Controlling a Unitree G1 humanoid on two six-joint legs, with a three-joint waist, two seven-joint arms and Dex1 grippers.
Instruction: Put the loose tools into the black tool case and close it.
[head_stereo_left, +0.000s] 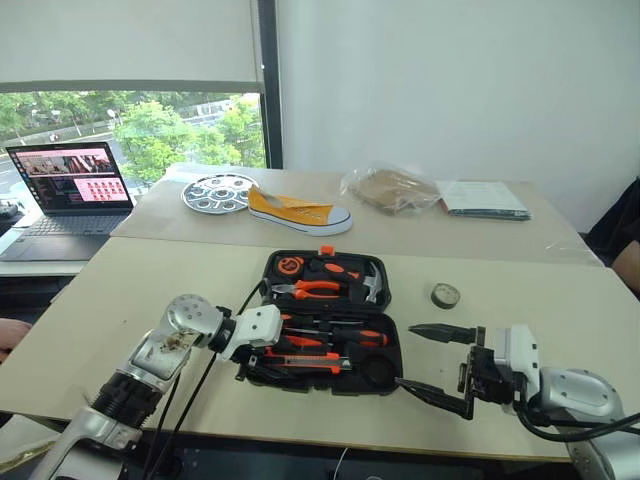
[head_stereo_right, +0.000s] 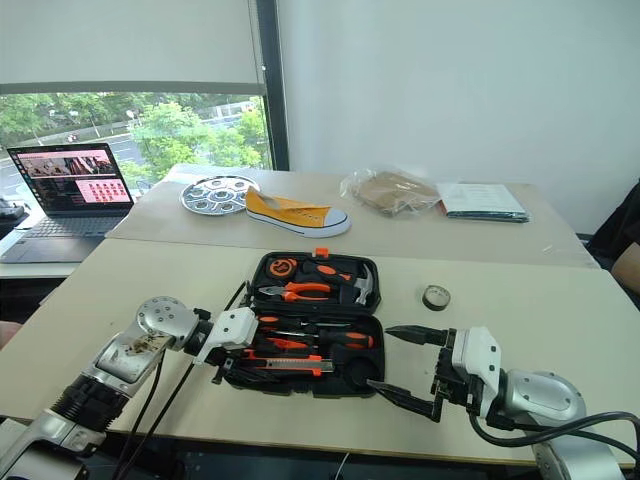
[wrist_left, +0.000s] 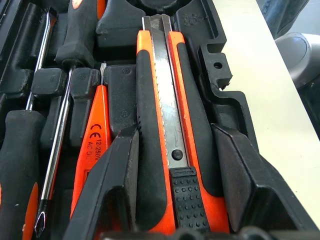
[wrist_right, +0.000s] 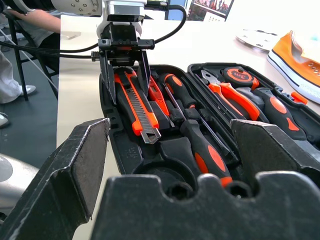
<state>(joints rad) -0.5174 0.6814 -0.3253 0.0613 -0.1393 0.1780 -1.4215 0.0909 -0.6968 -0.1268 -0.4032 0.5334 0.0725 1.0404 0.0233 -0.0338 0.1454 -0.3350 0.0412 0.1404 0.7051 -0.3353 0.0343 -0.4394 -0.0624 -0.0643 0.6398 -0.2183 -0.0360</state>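
tool case (head_stereo_left: 392, 352), a black plastic hinged clamshell with moulded slots, is lying open and flat on the beige table (head_stereo_left: 120, 290) between the two arms, lid half away from the robot, so that every recess is facing upward for loading.

left gripper (wrist_left: 172, 165) is reaching in from the case's left end, its two black fingers (wrist_left: 107, 190) straddling the orange-and-black utility knife (head_stereo_left: 305, 361). the pads are sitting against the knife's sides near its slider end, yet the knife is lying along its own slot in the near row; whether it is being clamped or merely bracketed cannot be told. the likely reason for this pose is seating the knife squarely in its recess.

right gripper (head_stereo_left: 440, 366) is hovering just beside the case's right end, jaws spread wide with nothing between them, probably waiting clear so as not to crowd the other arm.

two orange-and-black screwdrivers (wrist_right: 202, 147) and a slim orange tester (wrist_left: 92, 145) are resting in neighbouring slots. orange-handled pliers (head_stereo_left: 318, 290) and a hammer (head_stereo_left: 372, 284) are occupying the lid half.

small dark tape roll (head_stereo_left: 445, 295) is lying on the table, well apart from the case on its right, so loading is not finished and the lid is not yet closed.
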